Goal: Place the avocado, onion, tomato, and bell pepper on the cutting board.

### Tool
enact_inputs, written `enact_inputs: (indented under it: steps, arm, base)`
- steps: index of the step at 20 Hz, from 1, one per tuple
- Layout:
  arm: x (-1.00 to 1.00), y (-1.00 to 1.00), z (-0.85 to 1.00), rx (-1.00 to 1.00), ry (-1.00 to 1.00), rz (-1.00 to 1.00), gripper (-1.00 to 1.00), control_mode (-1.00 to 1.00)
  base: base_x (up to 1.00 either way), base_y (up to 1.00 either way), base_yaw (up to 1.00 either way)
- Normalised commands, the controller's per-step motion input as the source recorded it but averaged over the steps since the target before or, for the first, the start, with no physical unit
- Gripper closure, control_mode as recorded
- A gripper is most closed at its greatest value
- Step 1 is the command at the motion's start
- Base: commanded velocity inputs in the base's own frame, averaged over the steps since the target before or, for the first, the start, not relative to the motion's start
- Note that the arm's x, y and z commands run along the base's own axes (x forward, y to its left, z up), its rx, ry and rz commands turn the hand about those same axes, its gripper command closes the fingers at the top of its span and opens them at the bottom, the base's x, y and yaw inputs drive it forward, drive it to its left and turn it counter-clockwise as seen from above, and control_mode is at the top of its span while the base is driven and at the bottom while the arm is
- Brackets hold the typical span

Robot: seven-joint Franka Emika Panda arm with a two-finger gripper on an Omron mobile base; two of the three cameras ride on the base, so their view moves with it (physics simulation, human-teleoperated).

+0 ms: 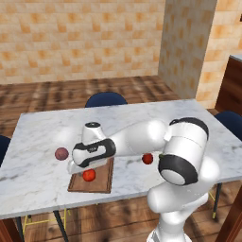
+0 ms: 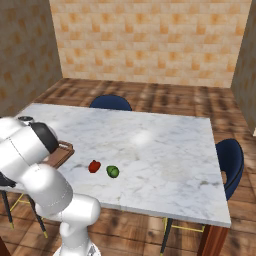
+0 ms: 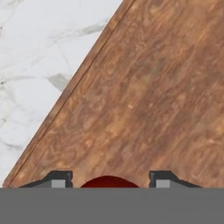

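Observation:
The brown wooden cutting board (image 1: 101, 182) lies near the table's front edge, and its corner (image 2: 64, 149) shows beside my arm. My gripper (image 1: 86, 171) reaches down over the board, open around the tomato (image 1: 89, 175), a shiny red ball. In the hand view the tomato (image 3: 109, 180) sits between the fingertips (image 3: 60, 180) with the board (image 3: 148, 100) close below. The purplish onion (image 1: 61, 153) rests on the marble just left of the board. The red bell pepper (image 2: 94, 166) and the green avocado (image 2: 113, 171) lie side by side on the table to the right. The bell pepper (image 1: 148, 159) also peeks out behind my forearm.
The white marble table (image 1: 42, 137) has blue chairs at the far side (image 1: 106, 99) and at the right end (image 2: 229, 160). A brick wall corner (image 1: 186, 47) stands behind the table. My own arm (image 1: 142, 139) stretches low across the table's front half.

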Motion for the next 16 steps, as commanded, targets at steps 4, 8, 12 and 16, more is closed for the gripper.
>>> enact_inputs:
  steps: [4, 8, 12, 16]
  arm:
    - [0.00, 0.00, -0.33, -0.02, 0.03, 0.00, 1.00, -1.00]
    - [0.00, 0.00, -0.27, -0.01, 0.00, 0.00, -1.00, -1.00]
    - [-0.06, 0.00, -0.06, 0.00, 0.00, 0.00, -1.00, -1.00]
    - [-0.20, 0.00, 0.00, 0.00, -0.02, 0.00, -1.00, -1.00]
  base:
    - [0.00, 0.00, 0.00]
    - [0.00, 0.00, 0.00]
    - [0.00, 0.00, 0.00]
    - [0.00, 0.00, 0.00]
